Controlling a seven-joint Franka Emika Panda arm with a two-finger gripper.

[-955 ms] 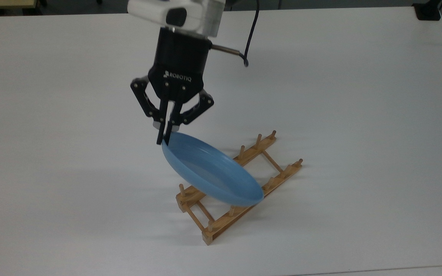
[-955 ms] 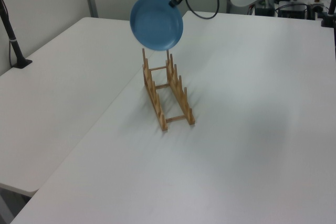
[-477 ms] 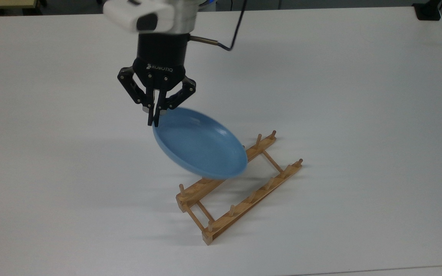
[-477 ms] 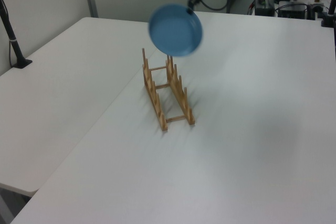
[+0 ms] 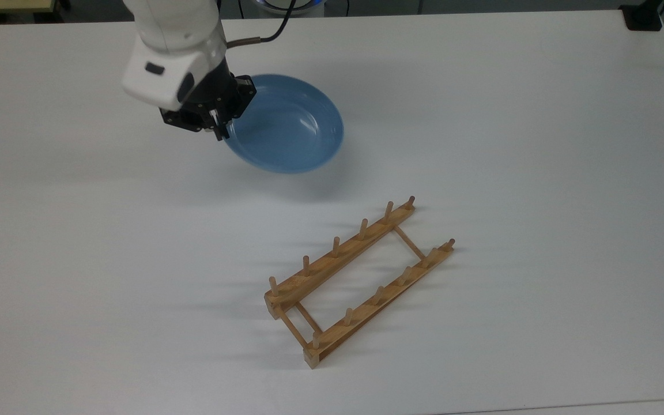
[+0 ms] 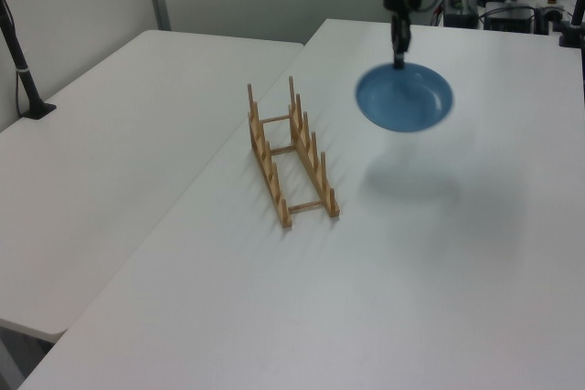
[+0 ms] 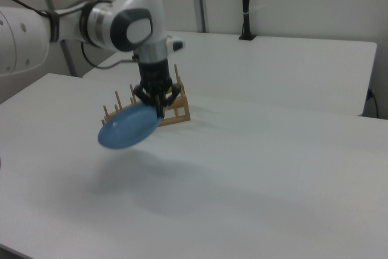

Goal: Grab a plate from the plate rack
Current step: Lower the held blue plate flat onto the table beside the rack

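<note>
Plate out of the rack, carried by its rim above the desk.

My end effector (image 5: 219, 129) is pinched tight on the rim of the plate (image 5: 289, 124), which hangs clear of the plate rack (image 5: 355, 282), well off to the rack's far side in the top view, hollow face up and tilted slightly. The rack stands bare on the white desk (image 5: 539, 144). The lift looks done; what remains, I judge, is to finish lowering the plate to the desk and let it go. An edge grip lets the plate's weight lever against my fingers, so I should move slowly, avoid wrist jerks and keep the tilt from growing. Desk is plain, smooth, joined to a second one; grey partition walls and a black pole (image 6: 18, 52) behind.
</note>
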